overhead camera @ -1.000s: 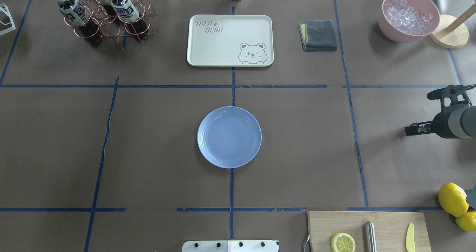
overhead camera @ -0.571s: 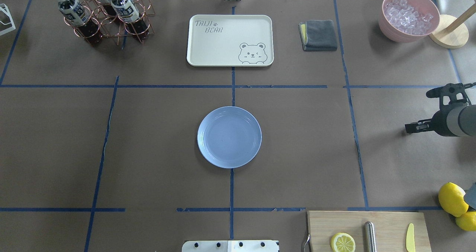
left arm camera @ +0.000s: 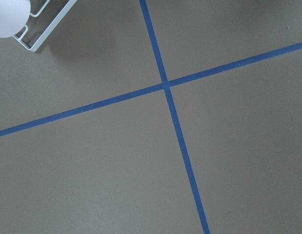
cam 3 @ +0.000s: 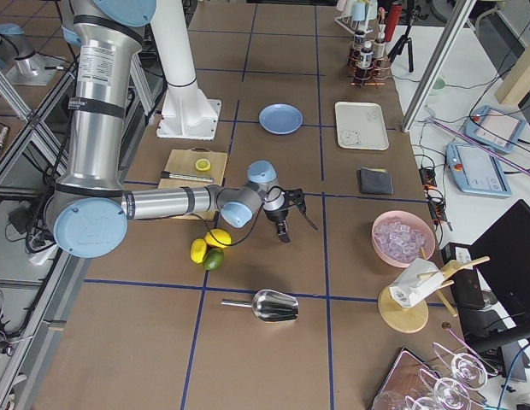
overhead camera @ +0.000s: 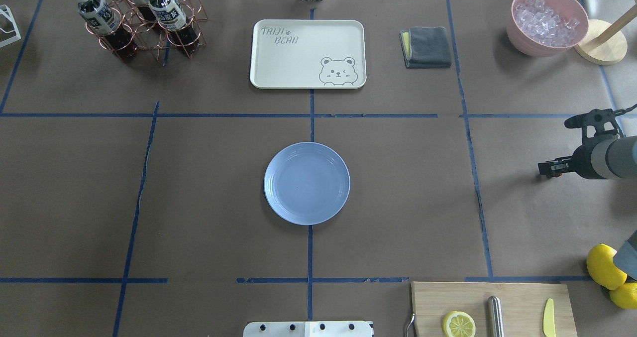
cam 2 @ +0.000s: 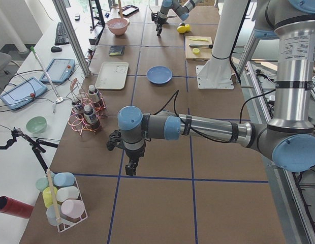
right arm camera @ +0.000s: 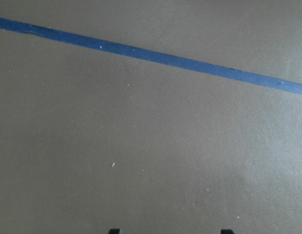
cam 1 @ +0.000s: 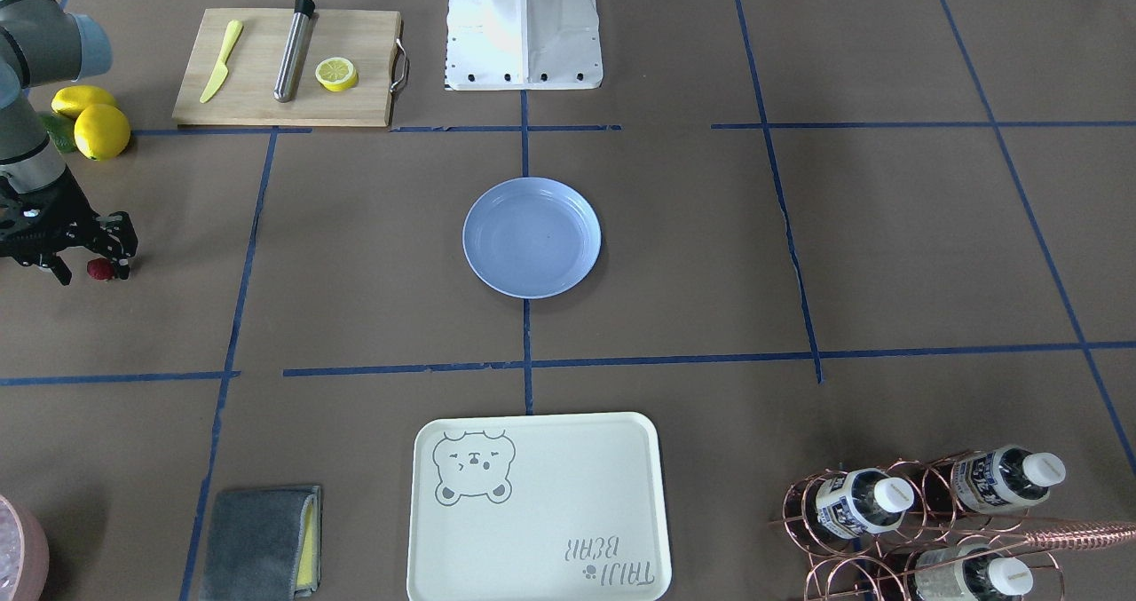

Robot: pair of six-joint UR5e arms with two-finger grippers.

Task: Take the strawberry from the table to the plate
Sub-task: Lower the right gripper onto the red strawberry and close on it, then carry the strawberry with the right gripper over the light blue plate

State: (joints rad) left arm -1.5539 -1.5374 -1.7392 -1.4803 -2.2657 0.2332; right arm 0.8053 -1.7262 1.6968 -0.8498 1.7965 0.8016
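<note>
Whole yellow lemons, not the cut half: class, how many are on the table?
2. One whole yellow lemon lies just off the wooden cutting board's knife end; the second lemon sits beside it. The right arm may hide more.

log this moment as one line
stage: pre-grasp | right fingers: open, at strawberry | strawberry: on table | plate: empty | left arm: away
</note>
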